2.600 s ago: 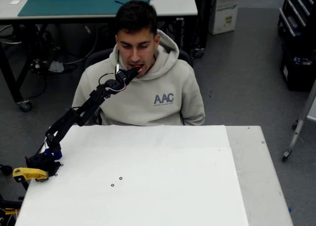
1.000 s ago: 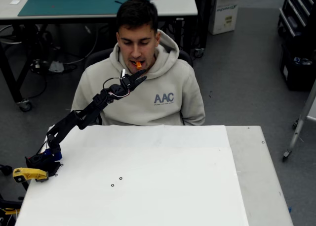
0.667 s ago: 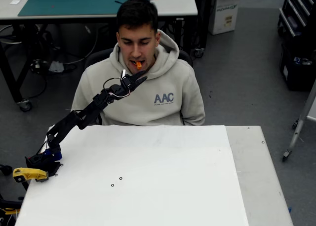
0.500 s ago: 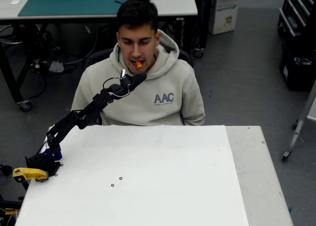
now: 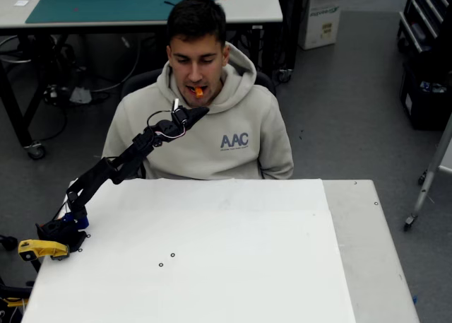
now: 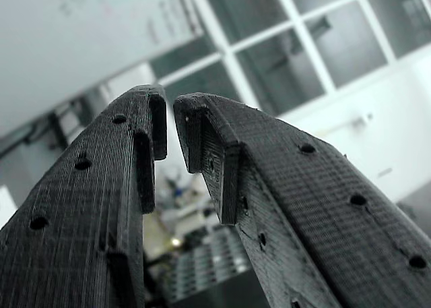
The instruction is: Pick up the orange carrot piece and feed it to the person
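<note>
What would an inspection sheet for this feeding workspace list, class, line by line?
Surface: white table top, bare except two small dark marks.
Job's things: small orange carrot piece at the mouth of the person in a beige hoodie.
Clutter: yellow clamp-like part at the table's left edge.
Grippers: black two-finger gripper just below the carrot, fingertips almost together, nothing between them.
Cables: thin wires looped on the arm.
Surroundings: green-topped bench, grey floor.

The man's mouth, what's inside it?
The orange carrot piece sticks out between the person's lips. How far it goes inside is hidden by his mouth. The black claw sits just below his chin, nearly shut with nothing in it.
</note>
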`<state>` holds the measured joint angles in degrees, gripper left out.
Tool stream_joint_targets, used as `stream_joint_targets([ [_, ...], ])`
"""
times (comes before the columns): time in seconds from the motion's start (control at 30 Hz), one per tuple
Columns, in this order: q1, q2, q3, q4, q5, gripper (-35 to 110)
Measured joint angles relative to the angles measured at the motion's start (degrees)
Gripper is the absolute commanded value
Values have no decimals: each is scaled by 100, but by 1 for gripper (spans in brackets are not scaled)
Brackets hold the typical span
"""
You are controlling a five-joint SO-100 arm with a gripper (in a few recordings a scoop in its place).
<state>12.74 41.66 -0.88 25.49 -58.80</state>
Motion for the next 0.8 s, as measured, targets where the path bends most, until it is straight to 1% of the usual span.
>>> stream_joint_targets([
  [0.27, -70, 149, 1143, 0, 53, -3],
  [0.4, -114, 712, 2092, 0, 510, -3],
  [0.47, -114, 1099, 2593, 0, 958, -3],
  [0.8, -114, 3516, 5353, 0, 4131, -3],
])
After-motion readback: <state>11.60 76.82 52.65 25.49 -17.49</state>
